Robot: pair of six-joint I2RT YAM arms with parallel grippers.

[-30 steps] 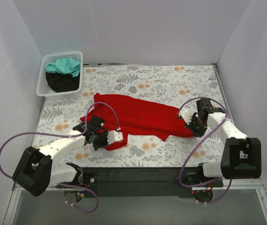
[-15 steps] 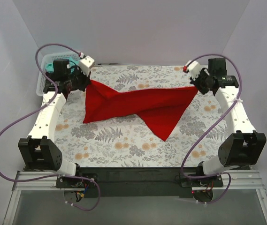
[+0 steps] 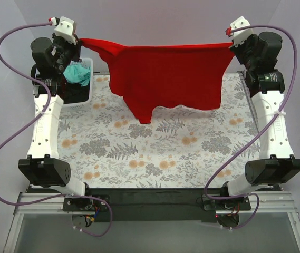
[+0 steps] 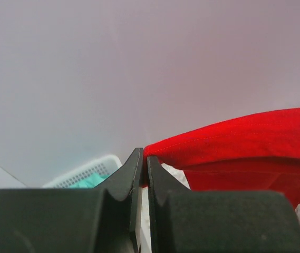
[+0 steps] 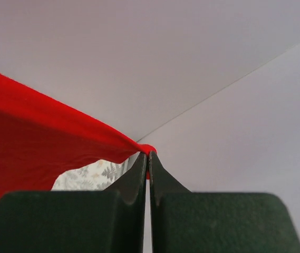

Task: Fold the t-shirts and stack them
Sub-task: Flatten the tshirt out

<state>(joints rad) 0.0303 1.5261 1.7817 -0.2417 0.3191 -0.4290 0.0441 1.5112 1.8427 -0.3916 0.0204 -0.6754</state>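
Observation:
The red t-shirt (image 3: 165, 76) hangs stretched in the air between my two raised grippers, its lower edge dangling above the far part of the table. My left gripper (image 3: 78, 41) is shut on its left corner; the cloth (image 4: 234, 142) runs off to the right from the jaws (image 4: 144, 166). My right gripper (image 3: 232, 46) is shut on its right corner; the cloth (image 5: 44, 137) stretches left from the jaws (image 5: 148, 158). A teal t-shirt (image 3: 78, 74) and a black t-shirt (image 3: 76, 92) lie in the white basket (image 3: 89, 62), partly hidden by my left arm.
The table wears a floral cloth (image 3: 155, 153). White walls (image 3: 155, 21) close in the back and both sides. The basket rim (image 4: 86, 171) shows in the left wrist view. The arm bases stand at the near edge.
Both grippers have risen from table height and moved apart and back, lifting the red t-shirt off the table until it hangs spread between them.

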